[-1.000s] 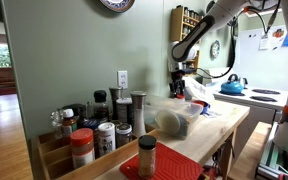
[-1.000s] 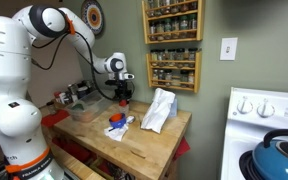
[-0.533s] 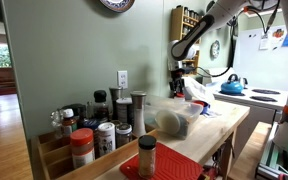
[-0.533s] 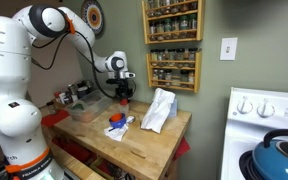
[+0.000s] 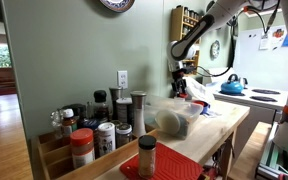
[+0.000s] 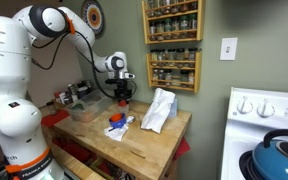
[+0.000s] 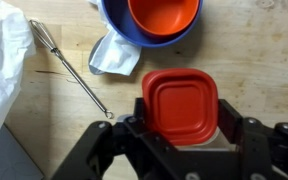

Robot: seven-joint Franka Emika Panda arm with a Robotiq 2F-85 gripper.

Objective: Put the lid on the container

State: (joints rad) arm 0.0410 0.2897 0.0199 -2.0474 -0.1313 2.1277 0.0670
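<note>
The pale butcher-block wooden table [image 6: 149,140] carries everything. On it lies a crumpled white plastic bag [image 6: 159,110], and beside the arm stands the large rounded clear plastic tub [image 6: 84,111], the container. Something pale beige shows through its wall in an exterior view [image 5: 174,120], though what it is cannot be told. Its mouth looks uncovered. It stands near the gripper [image 6: 124,97] but off to one side, and is out of the wrist view.

Next in size is a blue bowl [image 7: 119,25] with an orange bowl [image 7: 164,15] nested inside it. The orange one appears empty, and a white paper napkin [image 7: 112,55] lies under the pair.

The red square plastic lid with rounded corners [image 7: 181,103] sits between the jaws, which stand fairly wide and appear pressed against its two opposite edges, so it looks held. I judge it light, thin and somewhat flexible, with smooth, slippery edges. Gripping it edge to edge suits it, but a hard squeeze could bow it.

A thin wire whisk [image 7: 69,65] lies on the wood beside the bag.
</note>
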